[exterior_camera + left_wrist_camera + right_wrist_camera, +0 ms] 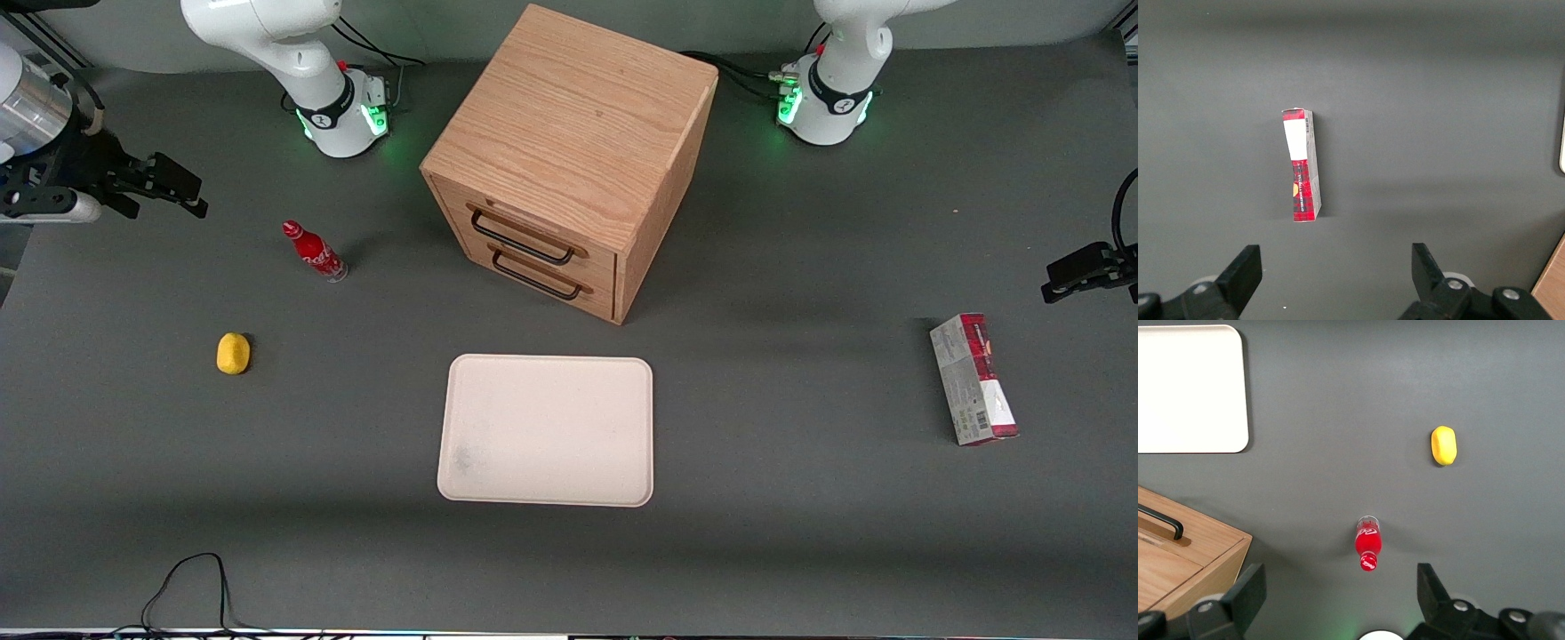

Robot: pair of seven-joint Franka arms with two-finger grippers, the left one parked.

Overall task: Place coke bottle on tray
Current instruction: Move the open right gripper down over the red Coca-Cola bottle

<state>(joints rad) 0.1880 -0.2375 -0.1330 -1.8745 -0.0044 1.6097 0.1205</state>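
The gripper (1338, 600) hangs high above the coke bottle (314, 251), fingers (1248, 590) spread wide and holding nothing. The bottle stands upright on the counter (800, 533), well apart from the tray (547, 430), with a yellow lemon (233, 353) nearer the front camera.

I can read no text for certain; the small slim red bottle (314, 251) carries illegible white script.

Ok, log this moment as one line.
coke bottle: upright on table, untouched | tray: empty | tool: open, above bottle
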